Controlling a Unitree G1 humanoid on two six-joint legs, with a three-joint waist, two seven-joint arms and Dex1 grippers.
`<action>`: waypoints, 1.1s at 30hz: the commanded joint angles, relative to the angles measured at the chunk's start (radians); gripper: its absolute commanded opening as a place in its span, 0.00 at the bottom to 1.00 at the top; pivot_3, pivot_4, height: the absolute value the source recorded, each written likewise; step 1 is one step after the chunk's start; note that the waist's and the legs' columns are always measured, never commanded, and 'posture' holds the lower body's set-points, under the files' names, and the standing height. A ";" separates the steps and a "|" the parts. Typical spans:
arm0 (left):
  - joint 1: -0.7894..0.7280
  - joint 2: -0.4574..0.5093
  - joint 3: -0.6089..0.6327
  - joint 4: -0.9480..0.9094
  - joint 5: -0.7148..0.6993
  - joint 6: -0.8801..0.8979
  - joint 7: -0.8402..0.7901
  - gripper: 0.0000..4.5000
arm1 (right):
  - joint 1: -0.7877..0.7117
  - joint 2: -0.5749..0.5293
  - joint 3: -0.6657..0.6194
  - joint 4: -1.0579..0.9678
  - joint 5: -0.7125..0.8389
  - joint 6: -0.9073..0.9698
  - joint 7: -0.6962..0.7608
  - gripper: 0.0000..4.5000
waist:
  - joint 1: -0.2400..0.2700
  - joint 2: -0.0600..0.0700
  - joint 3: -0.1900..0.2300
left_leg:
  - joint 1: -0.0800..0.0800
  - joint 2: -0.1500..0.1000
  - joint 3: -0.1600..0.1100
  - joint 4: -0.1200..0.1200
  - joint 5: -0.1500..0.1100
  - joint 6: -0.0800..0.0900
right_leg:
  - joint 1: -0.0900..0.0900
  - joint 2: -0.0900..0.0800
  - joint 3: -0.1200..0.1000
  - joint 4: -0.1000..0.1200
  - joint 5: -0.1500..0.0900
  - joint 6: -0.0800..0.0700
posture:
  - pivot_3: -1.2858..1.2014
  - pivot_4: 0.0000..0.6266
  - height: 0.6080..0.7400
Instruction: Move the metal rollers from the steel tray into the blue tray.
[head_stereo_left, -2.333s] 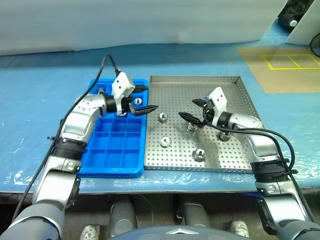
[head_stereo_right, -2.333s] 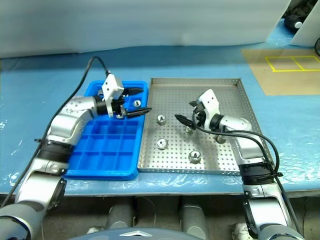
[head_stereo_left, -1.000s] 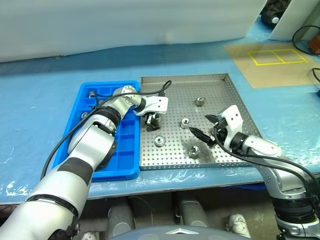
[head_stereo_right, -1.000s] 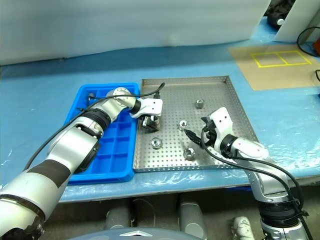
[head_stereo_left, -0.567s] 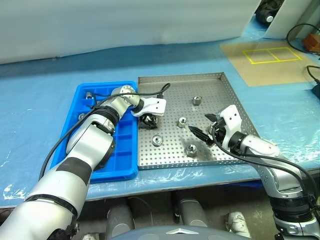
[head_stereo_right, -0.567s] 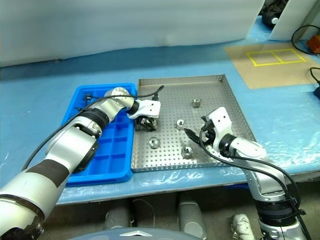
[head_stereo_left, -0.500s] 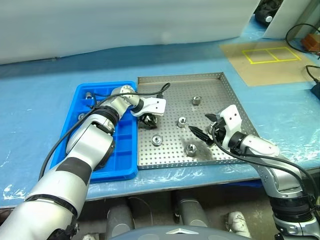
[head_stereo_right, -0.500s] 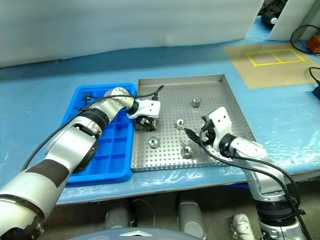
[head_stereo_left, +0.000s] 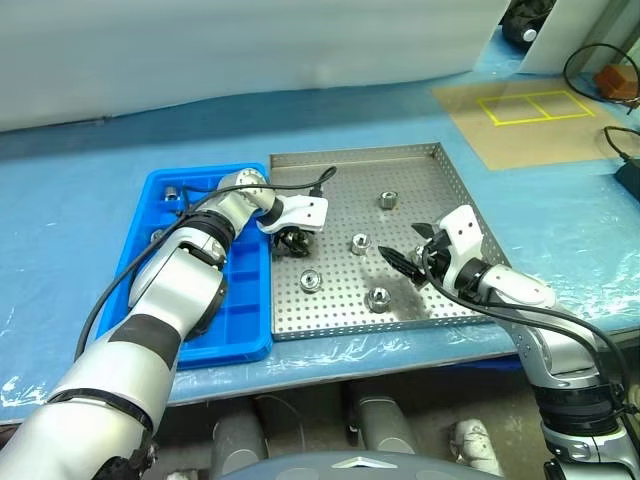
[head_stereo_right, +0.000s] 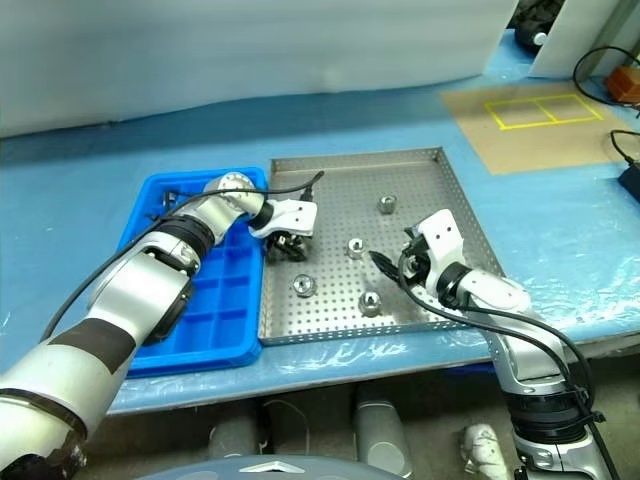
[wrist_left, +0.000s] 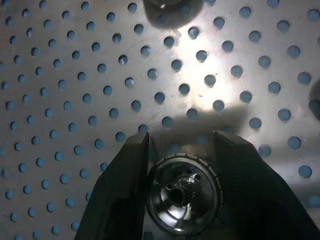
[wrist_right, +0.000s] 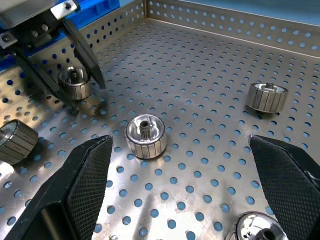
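The steel tray (head_stereo_left: 440, 180) lies at centre, with the blue tray (head_stereo_left: 240, 320) against its left side. Near the steel tray's left rim, my left gripper (head_stereo_left: 293, 243) points down and is shut on one of the metal rollers (wrist_left: 182, 189), which still rests on the perforated floor. Loose rollers lie at the back (head_stereo_left: 388, 199), in the middle (head_stereo_left: 360, 243), left of centre (head_stereo_left: 311, 281) and near the front (head_stereo_left: 378, 298). My right gripper (head_stereo_left: 403, 245) hovers open over the tray's right half, facing the middle roller (wrist_right: 145, 135), with nothing between its fingers.
A roller (head_stereo_left: 172, 190) sits in a back compartment of the blue tray. Blue sheeting (head_stereo_left: 80, 180) covers the table. A brown board with yellow marked squares (head_stereo_left: 520, 105) lies at the back right, cables (head_stereo_left: 620, 140) beside it.
My left gripper has closed on the roller by the steel tray's left rim. The camera has shifted slightly; the right gripper stays open but has moved.
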 joint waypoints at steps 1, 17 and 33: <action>0.008 0.042 -0.020 0.022 0.040 0.020 -0.006 0.40 | -0.021 0.002 0.004 -0.010 -0.010 -0.029 -0.002 1.00 | -0.001 0.000 0.000 | 0.000 0.000 0.000 0.000 0.000 0.000 | 0.000 0.000 0.000 0.000 0.000 0.000 | 0.32 0.24 1.00; -0.012 -0.025 0.203 -0.107 -0.247 0.040 -0.237 0.38 | -0.036 0.020 0.028 0.024 -0.032 -0.059 0.002 1.00 | 0.015 0.000 0.000 | -0.007 -0.001 0.000 -0.002 -0.001 0.001 | -0.006 -0.001 0.000 -0.002 0.004 -0.007 | 0.33 0.24 1.00; -0.030 0.068 0.192 -0.174 -0.216 -0.056 -0.132 0.51 | -0.084 0.042 0.061 0.084 -0.050 -0.090 0.023 1.00 | 0.040 0.000 0.001 | -0.009 -0.001 0.003 -0.002 -0.002 0.003 | -0.008 -0.001 0.001 -0.002 0.004 -0.007 | 0.35 0.24 1.00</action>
